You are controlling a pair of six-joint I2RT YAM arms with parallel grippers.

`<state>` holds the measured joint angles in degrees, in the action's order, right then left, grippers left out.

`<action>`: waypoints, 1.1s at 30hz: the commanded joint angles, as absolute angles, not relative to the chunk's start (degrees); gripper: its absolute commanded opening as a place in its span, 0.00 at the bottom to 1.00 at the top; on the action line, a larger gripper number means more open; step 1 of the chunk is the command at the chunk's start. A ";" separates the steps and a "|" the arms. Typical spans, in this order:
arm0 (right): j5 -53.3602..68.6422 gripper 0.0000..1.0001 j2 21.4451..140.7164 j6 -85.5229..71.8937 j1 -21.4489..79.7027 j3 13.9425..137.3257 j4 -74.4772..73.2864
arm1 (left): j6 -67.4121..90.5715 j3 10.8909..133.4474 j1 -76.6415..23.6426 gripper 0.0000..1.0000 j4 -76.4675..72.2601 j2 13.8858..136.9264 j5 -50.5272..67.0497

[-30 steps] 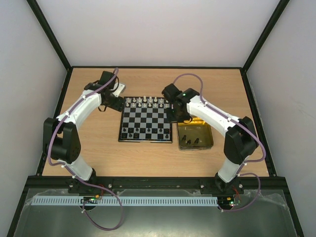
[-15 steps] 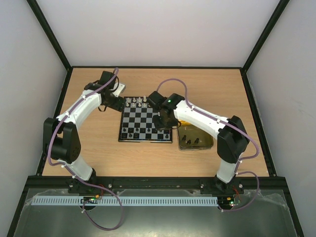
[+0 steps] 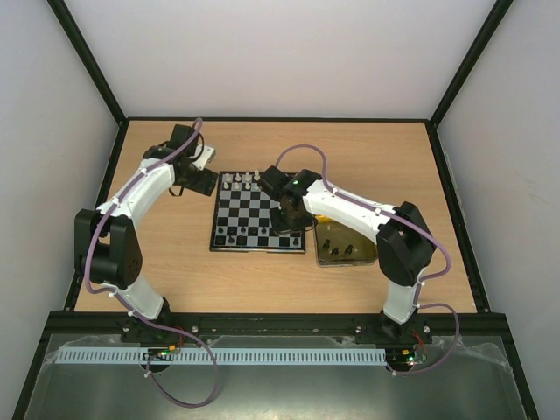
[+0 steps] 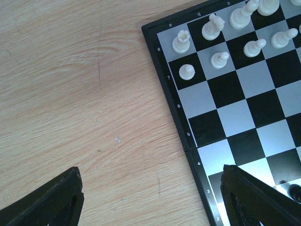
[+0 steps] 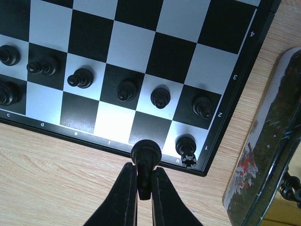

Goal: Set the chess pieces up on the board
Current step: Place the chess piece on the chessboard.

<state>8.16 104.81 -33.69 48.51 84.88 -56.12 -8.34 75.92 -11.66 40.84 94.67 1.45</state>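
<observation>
The board (image 3: 254, 210) lies mid-table, white chessmen (image 3: 234, 183) on its far rows, black chessmen (image 3: 236, 236) on its near rows. My right gripper (image 3: 290, 220) is over the board's near right corner, shut on a black chess piece (image 5: 146, 157) held above the board's rim (image 5: 162, 162) by the g file. A black rook (image 5: 186, 147) stands on h1, with several black pawns (image 5: 160, 97) on row 2. My left gripper (image 3: 203, 182) is open and empty over bare table at the board's far left corner; its fingertips (image 4: 51, 200) frame the wood and the board edge (image 4: 176, 122).
A yellow-lined metal tin (image 3: 346, 241) with a few black pieces sits right of the board, its patterned wall (image 5: 263, 141) close to my right gripper. Black frame rails border the table.
My right arm swung left from over the tin to the board's near right corner, carrying the black piece. My left gripper shifted slightly left and back.
</observation>
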 commanded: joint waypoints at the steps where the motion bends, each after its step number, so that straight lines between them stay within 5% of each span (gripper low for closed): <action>1: 8.22 0.05 105.60 -33.93 49.12 84.61 -55.34 | -7.57 75.71 -11.12 0.81 40.52 93.34 1.85; 33: 8.07 0.04 106.92 -33.15 50.01 78.01 -51.41 | -7.30 75.90 -10.63 0.81 40.25 93.78 2.02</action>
